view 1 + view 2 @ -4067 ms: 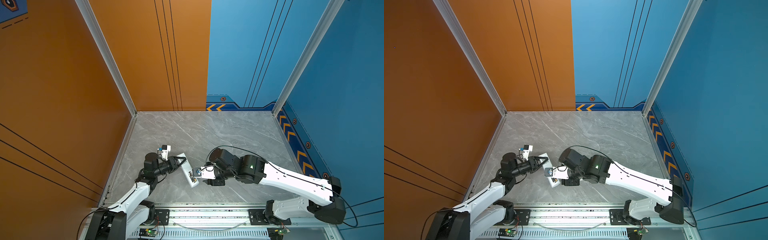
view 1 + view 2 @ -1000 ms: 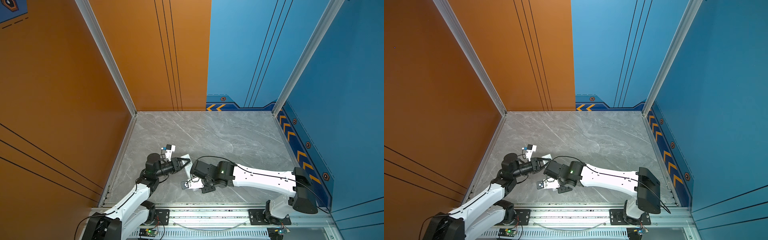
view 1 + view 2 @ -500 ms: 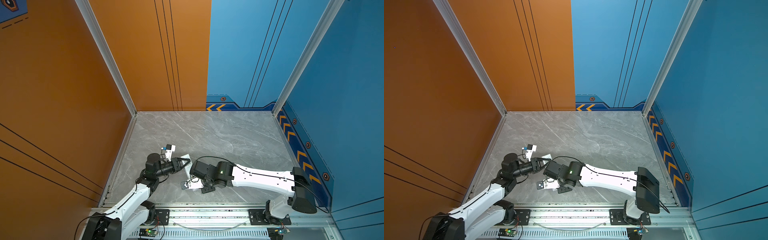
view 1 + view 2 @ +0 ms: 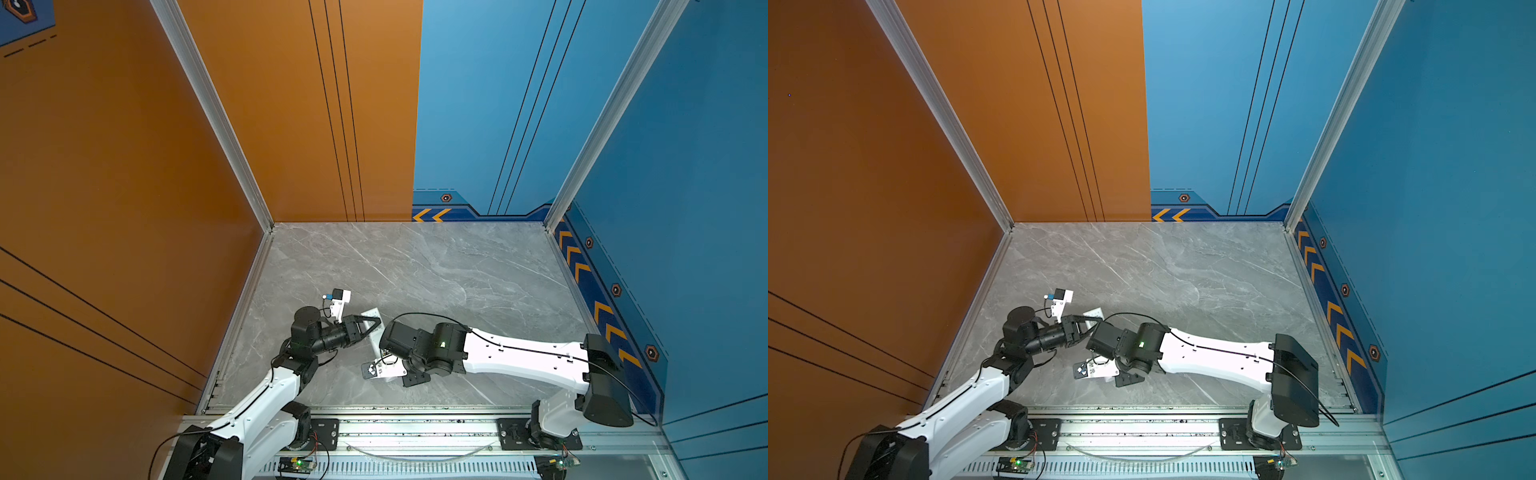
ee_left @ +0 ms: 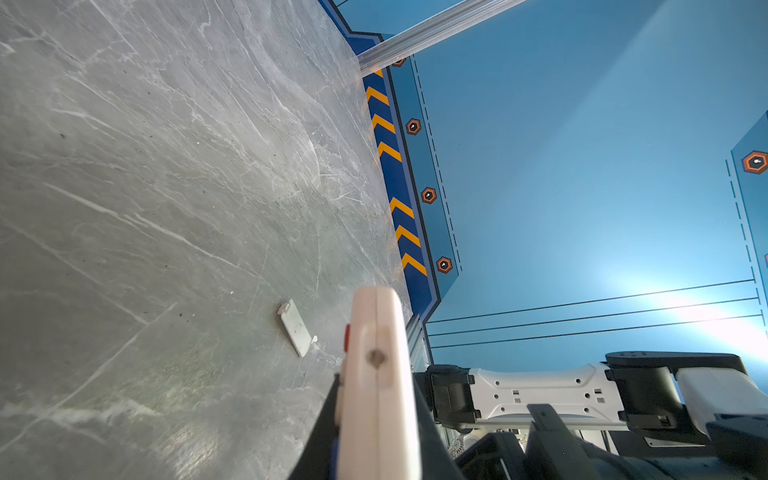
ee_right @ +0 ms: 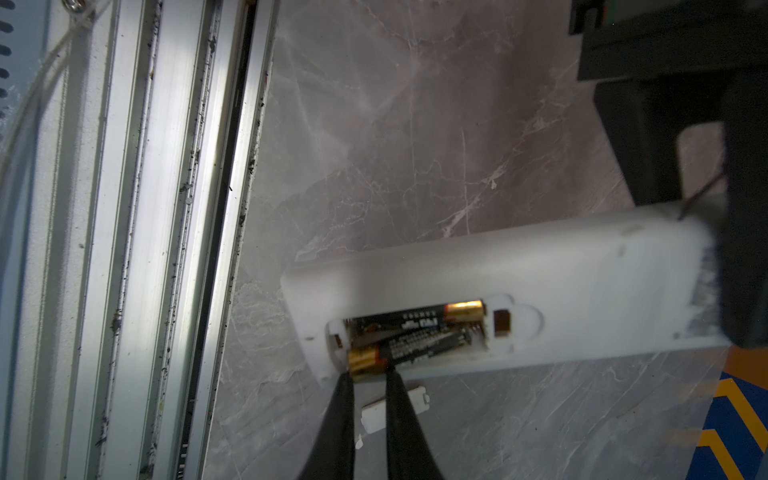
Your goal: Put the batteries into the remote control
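Remote control [image 6: 540,282] is held off the grey marble table [image 5: 166,208], near its front left part and close to the aluminium rail [image 6: 166,208]. It is clamped by the left gripper [image 4: 379,322], whose fingers [image 5: 322,424] are closed tight on the two broad faces of the white bar. In both top views one end of the bar is seen sticking out past that gripper.

In the right wrist view the plain back is turned to the camera and the battery bay is seen uncovered. The upper battery [image 6: 424,320] is laid along the bay, its gold end toward the middle of the bar. The lower battery [image 6: 415,345] is set aslant beside it, with its gold end raised at the bar's near end.

The right gripper [image 6: 369,372] is brought up to that raised gold end. Its two black fingers [image 6: 340,415] are drawn nearly together, with only a narrow gap left, and their tips are pressed against the battery. Whether the battery is actually pinched cannot be told.

The small white battery cover [image 5: 296,328] is left lying flat on the table, apart from the bar.
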Controlling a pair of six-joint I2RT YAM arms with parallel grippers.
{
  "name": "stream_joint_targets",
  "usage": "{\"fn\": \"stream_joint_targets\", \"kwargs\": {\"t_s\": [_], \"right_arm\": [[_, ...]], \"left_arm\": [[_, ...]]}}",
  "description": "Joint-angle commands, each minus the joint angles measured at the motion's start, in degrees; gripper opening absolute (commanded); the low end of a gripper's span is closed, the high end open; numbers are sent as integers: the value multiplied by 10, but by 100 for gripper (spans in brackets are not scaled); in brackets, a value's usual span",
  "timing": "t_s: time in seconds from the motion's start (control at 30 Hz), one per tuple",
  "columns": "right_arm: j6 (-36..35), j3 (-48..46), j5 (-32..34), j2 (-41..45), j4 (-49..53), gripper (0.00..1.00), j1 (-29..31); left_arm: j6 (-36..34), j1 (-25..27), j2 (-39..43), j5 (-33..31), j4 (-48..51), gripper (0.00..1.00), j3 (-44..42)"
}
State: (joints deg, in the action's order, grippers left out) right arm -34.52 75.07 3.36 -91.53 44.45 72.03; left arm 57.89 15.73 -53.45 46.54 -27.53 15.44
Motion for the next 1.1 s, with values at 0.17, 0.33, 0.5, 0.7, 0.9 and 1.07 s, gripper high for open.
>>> {"fn": "stream_joint_targets", "kwargs": {"t_s": [0.17, 0.33, 0.5, 0.7, 0.9, 1.07], "right_arm": [[13, 7, 13, -12, -21, 11, 3], [19, 8, 10, -10, -23, 11, 3], [23, 7, 6, -12, -30, 10, 3], [28, 8, 2, -14, -33, 10, 6], [35, 10, -1, -20, -45, 9, 8], [43, 14, 2, -25, -54, 9, 11]], "left_arm": [[0, 6, 12, 10, -9, 0, 14], [2, 7, 15, 8, -9, 0, 13], [3, 8, 15, 7, -9, 0, 12], [2, 8, 16, 6, -9, 0, 12], [2, 9, 16, 7, -9, 0, 12], [2, 10, 17, 6, -9, 0, 12]]}}
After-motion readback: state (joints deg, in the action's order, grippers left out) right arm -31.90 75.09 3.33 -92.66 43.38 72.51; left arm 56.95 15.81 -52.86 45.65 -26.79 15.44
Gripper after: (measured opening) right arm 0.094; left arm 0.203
